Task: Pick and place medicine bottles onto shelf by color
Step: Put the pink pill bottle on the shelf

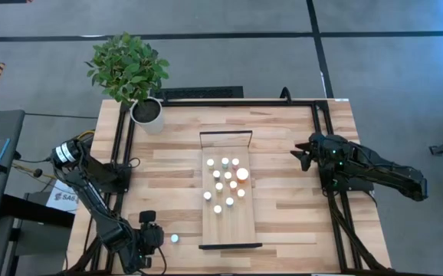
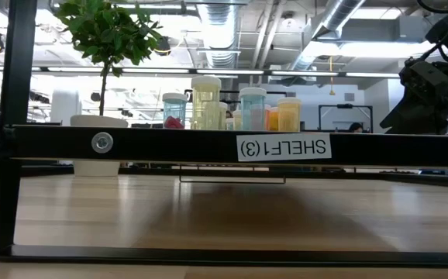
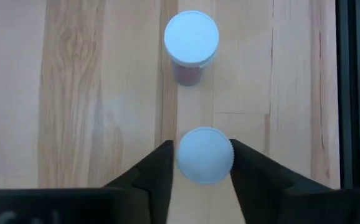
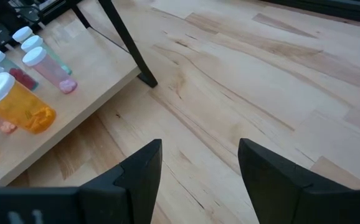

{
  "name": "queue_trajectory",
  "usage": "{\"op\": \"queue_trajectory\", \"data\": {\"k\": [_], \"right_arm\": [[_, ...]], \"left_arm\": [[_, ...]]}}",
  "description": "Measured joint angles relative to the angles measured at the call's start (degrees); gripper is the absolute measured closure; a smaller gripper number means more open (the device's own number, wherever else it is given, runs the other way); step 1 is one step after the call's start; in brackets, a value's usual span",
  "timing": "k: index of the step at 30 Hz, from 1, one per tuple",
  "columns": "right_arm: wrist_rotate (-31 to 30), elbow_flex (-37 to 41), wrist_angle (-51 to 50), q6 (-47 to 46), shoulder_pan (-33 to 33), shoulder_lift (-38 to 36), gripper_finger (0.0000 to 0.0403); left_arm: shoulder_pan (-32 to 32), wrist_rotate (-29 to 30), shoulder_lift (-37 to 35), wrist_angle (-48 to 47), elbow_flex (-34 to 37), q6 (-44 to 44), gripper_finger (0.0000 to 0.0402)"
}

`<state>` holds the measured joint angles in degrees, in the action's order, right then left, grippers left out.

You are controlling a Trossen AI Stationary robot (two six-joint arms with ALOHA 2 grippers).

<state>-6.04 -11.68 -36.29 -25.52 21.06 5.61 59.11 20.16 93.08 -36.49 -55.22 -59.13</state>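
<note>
My left gripper (image 1: 154,239) is at the table's near left, shut on a small white-capped medicine bottle (image 3: 205,155) that the gripper hides in the high view. A second white-capped bottle (image 3: 191,43) (image 1: 175,238) stands on the table just beyond it. The shelf (image 1: 233,230), a narrow light-wood panel with black end frames, lies in the table's middle. Several bottles (image 1: 223,184) stand upright on it, among them a larger orange one (image 1: 242,174) (image 4: 18,102). My right gripper (image 4: 198,168) waits open above the table to the right of the shelf. My left gripper pinches the bottle's round white cap (image 3: 195,163) between its two fingers, one on each side of the rim. The fingers come steeply from above. Only the cap shows, so I cannot tell whether the bottle's base is on the table.
A white pot (image 1: 146,111) with a green plant stands at the table's far left corner. Black rails (image 1: 122,153) (image 1: 330,153) run along both sides of the table. Bare wood lies between the shelf and each arm.
</note>
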Motion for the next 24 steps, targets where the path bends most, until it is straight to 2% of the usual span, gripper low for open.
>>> {"op": "queue_trajectory", "data": {"k": [4, 7, 16, 24], "right_arm": [[0.0, 0.0, 0.0, 0.0, 0.0, 0.0, 0.0168], [0.0, 0.0, 0.0, 0.0, 0.0, 0.0, 0.0168], [0.0, 0.0, 0.0, 0.0, 0.0, 0.0, 0.0168], [0.0, 0.0, 0.0, 0.0, 0.0, 0.0, 0.0168]], "left_arm": [[0.0, 0.0, 0.0, 0.0, 0.0, 0.0, 0.0305], [0.0, 0.0, 0.0, 0.1, 0.0, -0.2, 0.0321], [-0.6, 0.5, -1.4, -0.3, -0.3, -1.0, 0.0289], [-5.7, -0.6, -7.2, -4.0, -0.3, 3.5, 0.0305]]}}
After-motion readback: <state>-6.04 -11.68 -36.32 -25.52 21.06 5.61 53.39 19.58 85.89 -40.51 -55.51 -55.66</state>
